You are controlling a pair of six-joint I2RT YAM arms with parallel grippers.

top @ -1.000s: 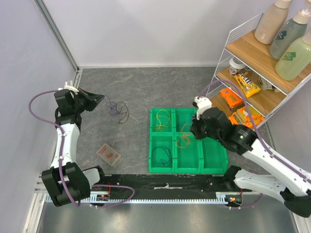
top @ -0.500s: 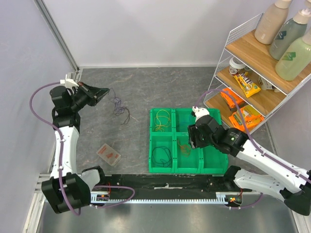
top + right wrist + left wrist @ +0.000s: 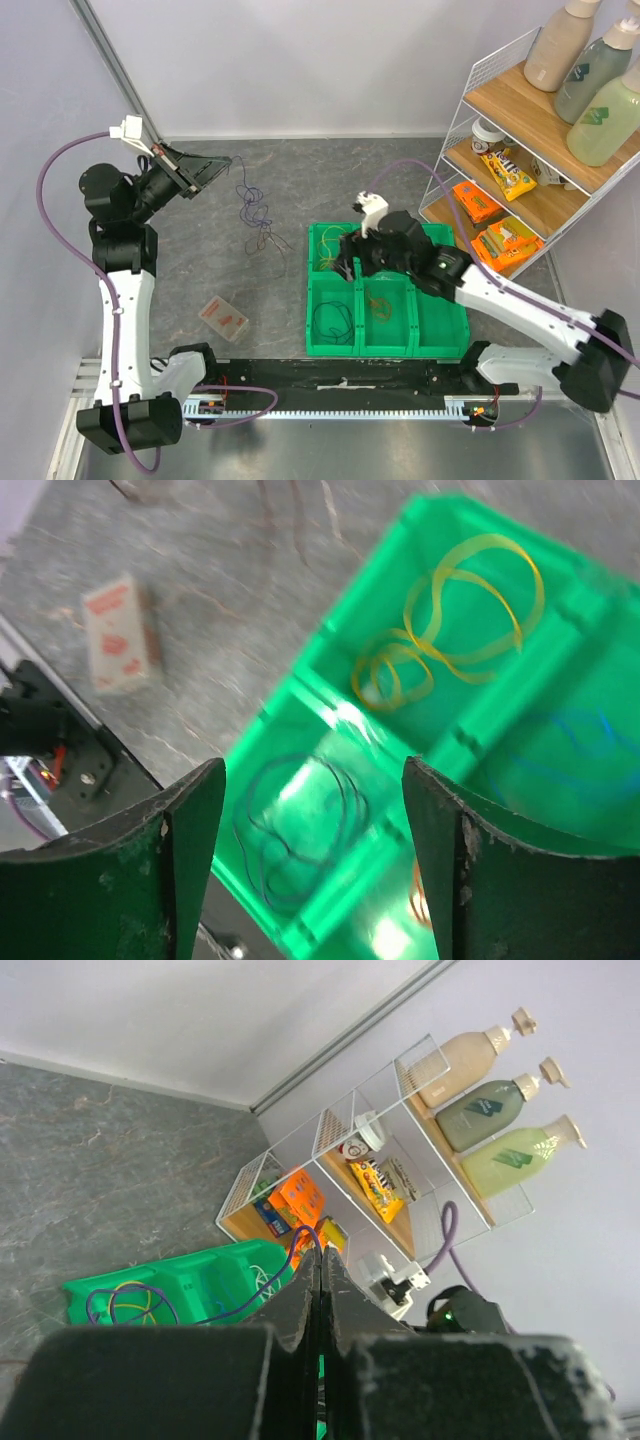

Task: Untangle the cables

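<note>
Covering the upper left compartment of the green tray (image 3: 437,335) from overhead with the right gripper (image 3: 349,258), jaws spread wide and gripping nothing. Showing it only blurred at the wrist: yellow loops there, blue loop (image 3: 575,745) alongside, dark loop (image 3: 300,815) in the near-left compartment, orange loop (image 3: 380,300) beside that. Pinching a purple strand (image 3: 244,197) in the left gripper (image 3: 207,172), clamped tight, up high; trailing down to the cables (image 3: 260,232) tangled left of the tray.
</note>
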